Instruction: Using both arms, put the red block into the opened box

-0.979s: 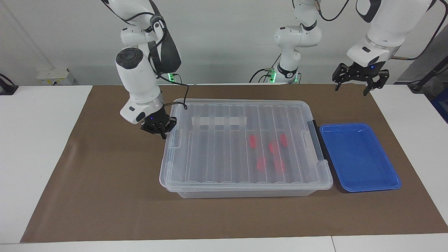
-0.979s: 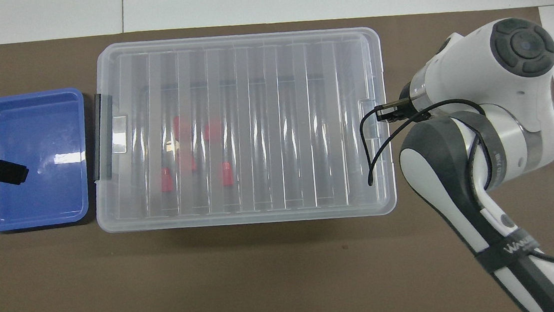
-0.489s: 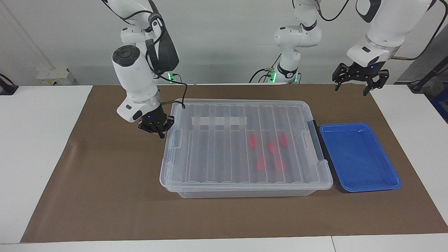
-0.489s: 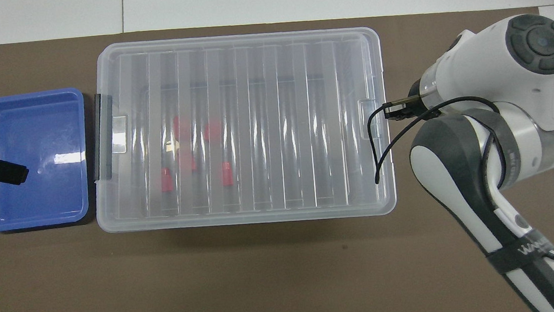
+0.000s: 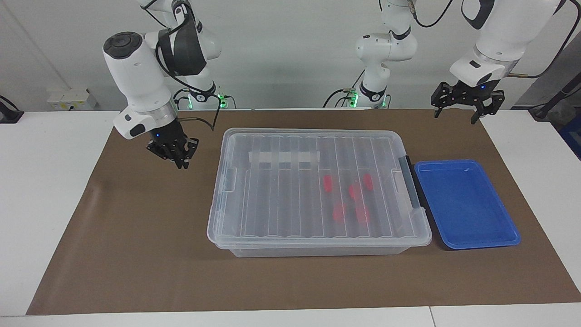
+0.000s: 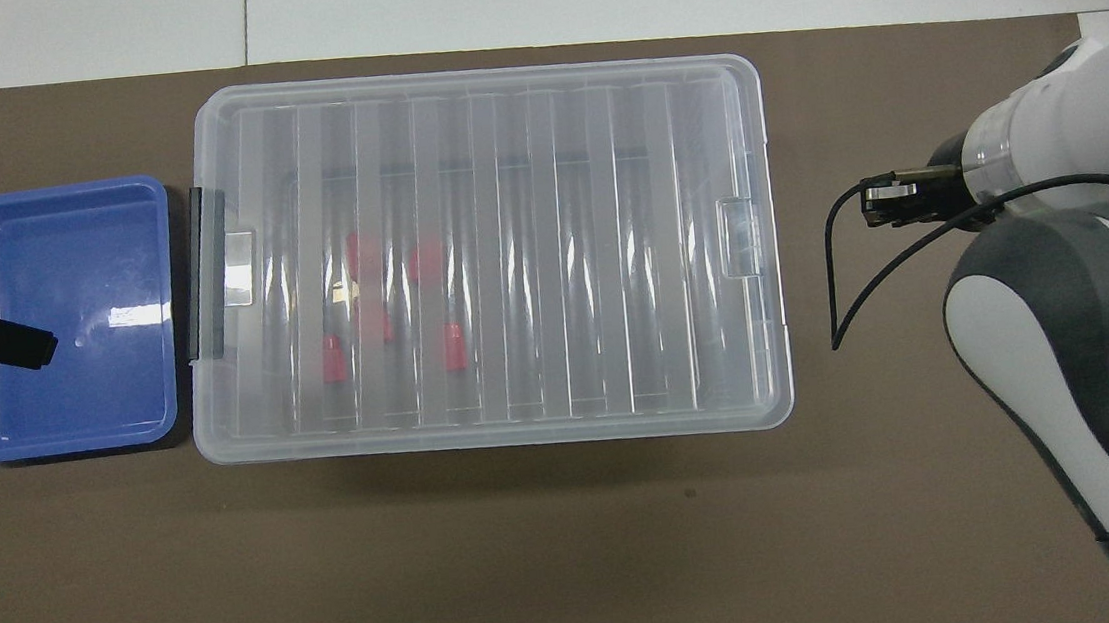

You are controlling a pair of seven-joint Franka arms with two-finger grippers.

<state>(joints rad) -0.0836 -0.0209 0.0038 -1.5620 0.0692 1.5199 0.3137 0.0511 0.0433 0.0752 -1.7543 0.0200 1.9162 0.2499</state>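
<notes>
The clear box (image 5: 317,249) stands mid-table with its ribbed lid (image 5: 281,190) lying flat on it. Through the lid I see several red blocks (image 5: 338,211) in the half toward the left arm's end; the overhead view shows them too (image 6: 454,347). My right gripper (image 5: 180,160) hangs in the air over the brown mat, apart from the box's end toward the right arm. My left gripper (image 5: 455,117) waits open and empty, up in the air. In the overhead view one of its fingers (image 6: 11,347) shows over the blue tray.
A shallow blue tray (image 5: 467,240) lies beside the box's black handle bar (image 5: 412,186), toward the left arm's end. A brown mat (image 5: 136,254) covers the table. The right arm's cable (image 6: 842,266) loops over the mat near the box.
The right arm has drawn its gripper away from the box's end, up and toward its own end of the table. The left arm, box and blocks have not moved.
</notes>
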